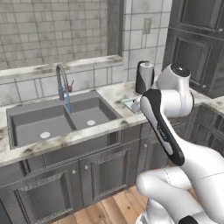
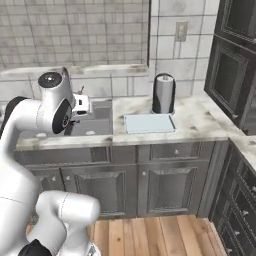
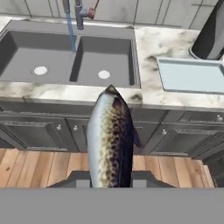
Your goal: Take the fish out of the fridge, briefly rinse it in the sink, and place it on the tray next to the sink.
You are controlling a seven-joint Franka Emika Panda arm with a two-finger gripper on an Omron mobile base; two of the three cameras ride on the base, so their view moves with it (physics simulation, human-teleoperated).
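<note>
The fish (image 3: 110, 140) is pinched in the pincer (image 3: 109, 183), standing nose-forward out of it in the hand view, silvery with dark speckles along its back, hanging over the wooden floor (image 3: 39, 164) in front of the cupboards and short of the table (image 3: 148, 48) edge. Ahead lies the two-basin sink (image 3: 26, 54), and a thin blue stream runs from the tap (image 1: 61, 78) down toward the divider between the basins, so the water appears to be on. The step in hand looks like the rinse: the fish should be carried forward and up over the table edge with room to spare, then brought under the stream itself, not merely over a basin, with the grip kept firm since a wet, slim body may slip. Both basins hold nothing but their round drains. The pale blue-grey tray (image 2: 149, 123) lies flat on the table just right of the sink with nothing on it, close in front of the dark cylinder with a white top (image 2: 164, 94); that roll stands near enough to be knocked when the fish is later set down.
</note>
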